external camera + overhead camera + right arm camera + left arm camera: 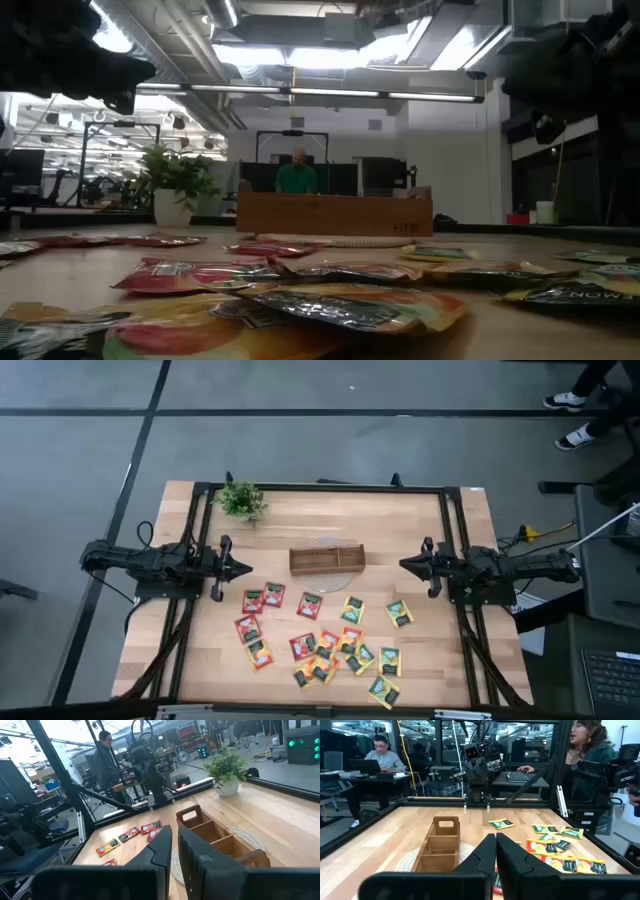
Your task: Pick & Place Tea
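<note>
tea: the sachets [322, 645] lie loose in a scatter over the near half of the worktop, red ones toward the left, yellow-green ones toward the right, some overlapping near the front edge; none is in the tray, so sorting looks not yet begun.
tray: the wooden tray [327, 559] sits mid-table on a pale round mat [335, 565], lengthwise between the arms, likely so either arm can reach its compartments.
left gripper: the left gripper [245, 569] hangs at the left edge, pointed inward, fingers pressed together and holding nothing.
right gripper: the right gripper [405, 564] mirrors it at the right edge, fingers nearly together with a slim gap, also empty.
plant: the potted plant [241, 500] stands near the far left corner, out of the working area.
</note>
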`<move>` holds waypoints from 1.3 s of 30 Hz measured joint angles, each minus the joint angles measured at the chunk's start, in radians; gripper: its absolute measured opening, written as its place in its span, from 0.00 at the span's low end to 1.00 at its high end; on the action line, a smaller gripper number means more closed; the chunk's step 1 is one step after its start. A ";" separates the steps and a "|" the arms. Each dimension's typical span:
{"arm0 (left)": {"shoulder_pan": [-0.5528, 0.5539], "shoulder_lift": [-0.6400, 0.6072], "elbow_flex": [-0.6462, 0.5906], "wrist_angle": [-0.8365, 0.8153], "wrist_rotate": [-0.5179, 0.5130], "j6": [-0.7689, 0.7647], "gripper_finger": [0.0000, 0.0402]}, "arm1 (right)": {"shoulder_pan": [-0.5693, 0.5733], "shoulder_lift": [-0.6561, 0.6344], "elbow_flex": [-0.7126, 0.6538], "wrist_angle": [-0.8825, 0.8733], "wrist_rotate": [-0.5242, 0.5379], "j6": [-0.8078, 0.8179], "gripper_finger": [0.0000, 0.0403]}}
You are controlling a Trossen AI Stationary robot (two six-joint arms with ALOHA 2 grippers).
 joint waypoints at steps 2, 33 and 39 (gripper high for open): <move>0.000 0.000 0.000 0.000 0.000 0.000 0.02 | 0.000 0.000 0.000 0.000 0.000 0.000 0.09; 0.000 0.000 0.000 0.000 0.000 0.000 0.02 | 0.000 0.000 0.000 0.206 -0.001 0.004 0.09; 0.000 0.000 0.000 0.000 0.000 0.000 0.02 | 0.000 0.000 0.000 0.404 0.024 0.168 0.09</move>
